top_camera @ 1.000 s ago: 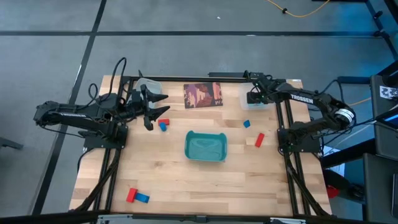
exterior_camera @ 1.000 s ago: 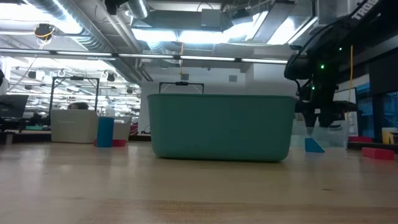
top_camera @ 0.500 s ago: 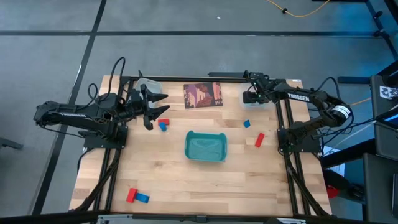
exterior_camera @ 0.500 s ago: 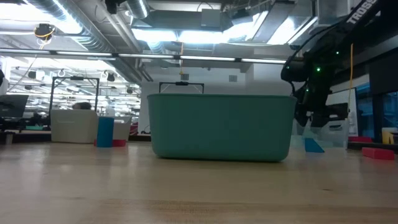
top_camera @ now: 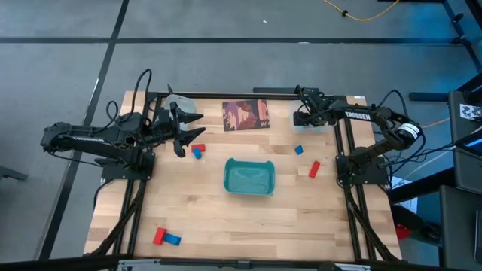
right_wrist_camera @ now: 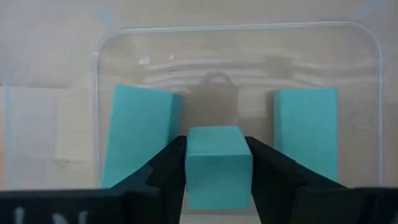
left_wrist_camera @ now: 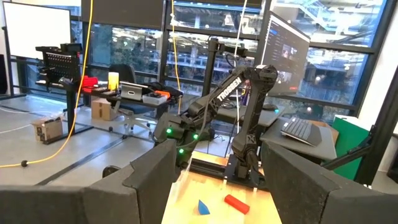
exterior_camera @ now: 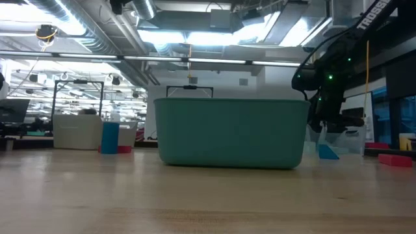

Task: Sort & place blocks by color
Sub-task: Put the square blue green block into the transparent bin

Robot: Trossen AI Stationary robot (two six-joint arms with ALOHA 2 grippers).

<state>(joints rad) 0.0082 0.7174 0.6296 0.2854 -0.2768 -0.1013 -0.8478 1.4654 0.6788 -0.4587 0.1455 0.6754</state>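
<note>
My right gripper (top_camera: 301,117) hangs over a clear container (right_wrist_camera: 236,37) at the table's far right and is shut on a light cyan block (right_wrist_camera: 217,163). Two more cyan blocks (right_wrist_camera: 140,134) (right_wrist_camera: 306,130) lie flat on the container's floor. My left gripper (top_camera: 194,128) waits open near the far left, high above a red and blue pair of blocks (top_camera: 197,150). A blue block (top_camera: 298,150), a red block (top_camera: 314,169) and another red and blue pair (top_camera: 166,238) lie on the wooden table. My right gripper pinches the cyan block between its two fingers (right_wrist_camera: 168,168), on two opposite side faces (right_wrist_camera: 189,163). The fingers come from above, pointing down. The block is lifted clear, over the gap between the two cyan blocks in the container.
The teal tray (top_camera: 249,177) sits at the table's middle, and the brownish-red card (top_camera: 245,114) lies at the far edge. A second clear container (top_camera: 183,103) stands far left, beside my left gripper. Bare wood stretches along the near half of the table.
My right gripper, still shut on the cyan block, has shifted slightly toward the table's left and down over the clear container, and its arm has folded a little. My left arm has kept still.
</note>
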